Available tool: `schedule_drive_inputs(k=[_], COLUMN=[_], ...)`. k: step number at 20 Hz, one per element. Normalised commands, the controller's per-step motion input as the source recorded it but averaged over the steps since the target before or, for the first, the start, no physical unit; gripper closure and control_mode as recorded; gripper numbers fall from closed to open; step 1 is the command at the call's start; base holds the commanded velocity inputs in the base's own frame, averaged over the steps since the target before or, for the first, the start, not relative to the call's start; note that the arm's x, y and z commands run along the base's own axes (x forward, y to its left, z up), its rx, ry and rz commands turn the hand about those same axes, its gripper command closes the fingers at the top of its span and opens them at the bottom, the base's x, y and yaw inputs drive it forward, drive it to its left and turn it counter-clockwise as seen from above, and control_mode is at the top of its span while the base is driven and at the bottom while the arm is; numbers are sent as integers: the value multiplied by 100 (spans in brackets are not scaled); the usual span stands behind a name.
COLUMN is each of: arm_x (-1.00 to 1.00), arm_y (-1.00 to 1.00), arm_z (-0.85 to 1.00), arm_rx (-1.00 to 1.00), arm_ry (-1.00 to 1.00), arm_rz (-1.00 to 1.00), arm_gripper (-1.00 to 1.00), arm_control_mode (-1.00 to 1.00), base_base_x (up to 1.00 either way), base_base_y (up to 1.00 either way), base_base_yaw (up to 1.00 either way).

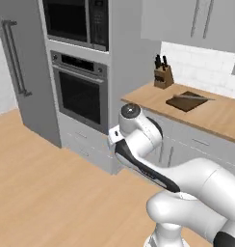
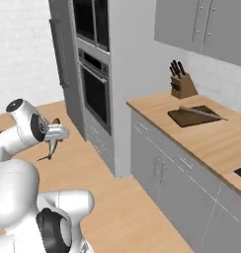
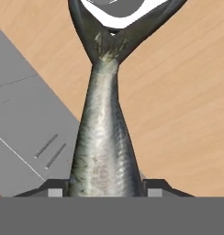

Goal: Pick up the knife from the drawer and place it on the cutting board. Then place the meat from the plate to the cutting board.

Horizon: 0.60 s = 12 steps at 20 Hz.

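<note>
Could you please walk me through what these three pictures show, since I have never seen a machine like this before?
This is a simulated kitchen with a white robot arm on a driving base. Two pictures come from cameras on the base, behind the arm to its left and right. The third looks along the gripper from a camera on the hand. On the wooden counter lies a dark cutting board with a knife already on it, beside a knife block. The gripper is closed on a silvery fish, the meat, which hangs tail down over the floor, away from the counter.
</note>
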Motion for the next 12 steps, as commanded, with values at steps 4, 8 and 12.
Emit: schedule_drive_inputs(k=[4,8,12], arm_x=[0,0,0], arm_y=[0,0,0], arm_z=[0,0,0], arm_rx=[0,0,0], arm_ry=[0,0,0], arm_rz=[0,0,0], arm_gripper=[100,100,100], arm_control_mode=[100,100,100], base_base_x=[27,29,42], base_base_y=[25,36,68], base_base_yaw=[-86,-80,-69])
